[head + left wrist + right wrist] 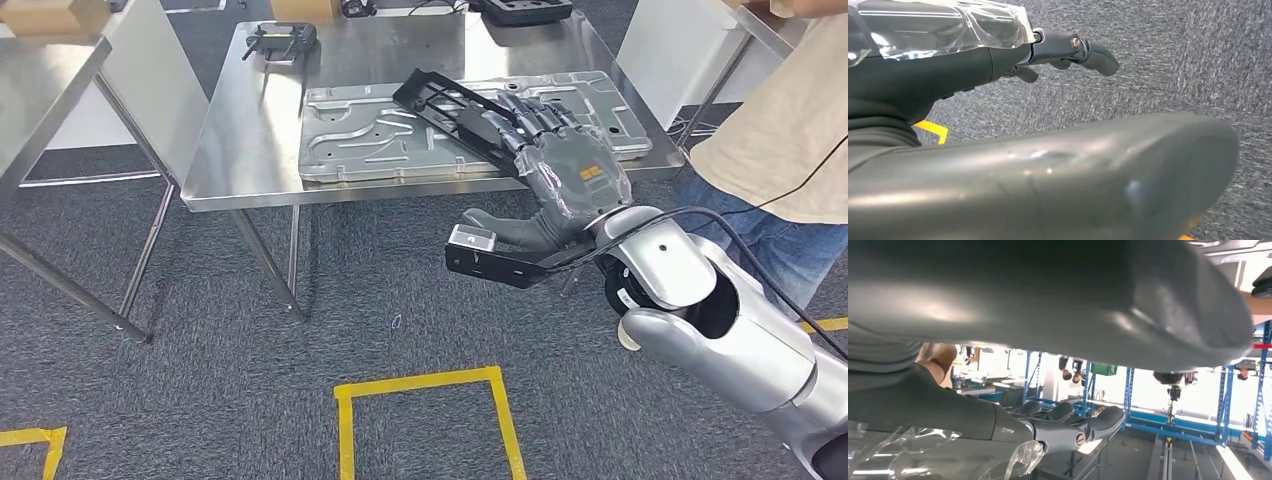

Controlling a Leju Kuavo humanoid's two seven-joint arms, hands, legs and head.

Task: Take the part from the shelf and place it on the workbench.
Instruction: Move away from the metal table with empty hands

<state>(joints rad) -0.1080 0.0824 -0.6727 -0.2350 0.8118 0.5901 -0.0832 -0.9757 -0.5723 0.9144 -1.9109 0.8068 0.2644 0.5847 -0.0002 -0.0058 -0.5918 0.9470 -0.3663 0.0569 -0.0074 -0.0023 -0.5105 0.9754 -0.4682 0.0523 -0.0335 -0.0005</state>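
Observation:
The part (450, 105), a long black bracket, lies slantwise on a grey stamped metal plate (380, 135) on the steel workbench (250, 150). My right hand (560, 165) hovers at the bench's front right edge. Its fingers (530, 115) stretch over the part's near end, and the thumb (505, 228) stands apart below the bench edge. In the right wrist view the right hand (1063, 425) has nothing between its fingers and thumb. In the left wrist view my left hand (1058, 50) hangs over grey carpet, fingers loosely extended, holding nothing.
A person in a beige shirt (790, 120) and jeans stands close at the right of the bench. A black controller (280, 40) sits at the bench's back left. A second steel table (50, 90) stands at the left. Yellow tape (420, 385) marks the carpet in front.

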